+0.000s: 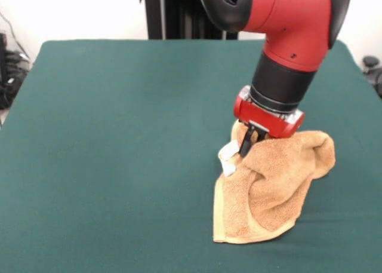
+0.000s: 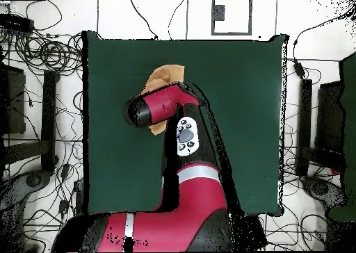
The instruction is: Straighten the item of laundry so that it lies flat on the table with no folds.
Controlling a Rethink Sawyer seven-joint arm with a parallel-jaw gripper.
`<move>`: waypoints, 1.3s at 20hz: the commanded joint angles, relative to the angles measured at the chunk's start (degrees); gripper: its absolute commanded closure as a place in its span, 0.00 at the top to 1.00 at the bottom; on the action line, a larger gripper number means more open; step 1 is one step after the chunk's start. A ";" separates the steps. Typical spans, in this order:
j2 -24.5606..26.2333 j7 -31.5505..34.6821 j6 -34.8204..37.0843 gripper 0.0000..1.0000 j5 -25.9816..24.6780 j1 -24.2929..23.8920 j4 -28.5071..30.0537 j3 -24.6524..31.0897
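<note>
The tan-orange towel (image 1: 274, 183) is bunched and folded at the front right of the green table (image 1: 119, 135). Its top is pulled up to my gripper (image 1: 247, 143), which is shut on it from above. The lower edge, with its border band, rests on the table. The white tag (image 1: 228, 159) hangs at the left, beside the black fingers (image 1: 245, 146). In the overhead view only part of the towel (image 2: 165, 76) shows past the red arm (image 2: 163, 105), which hides the gripper and stands over the table (image 2: 236, 111).
The table's green top runs on below the towel in the front view. Cables (image 2: 42, 55) and equipment lie on the floor around the table in the overhead view. The black pedestal (image 1: 173, 13) stands behind the far edge.
</note>
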 commanded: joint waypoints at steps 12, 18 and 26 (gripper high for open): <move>-4.37 -7.57 -15.93 0.00 -24.09 5.57 9.17 -5.07; -6.94 -7.90 -15.56 0.00 -25.34 4.82 9.88 -4.13; -8.48 -10.48 -16.35 0.00 -19.19 -5.02 17.38 4.44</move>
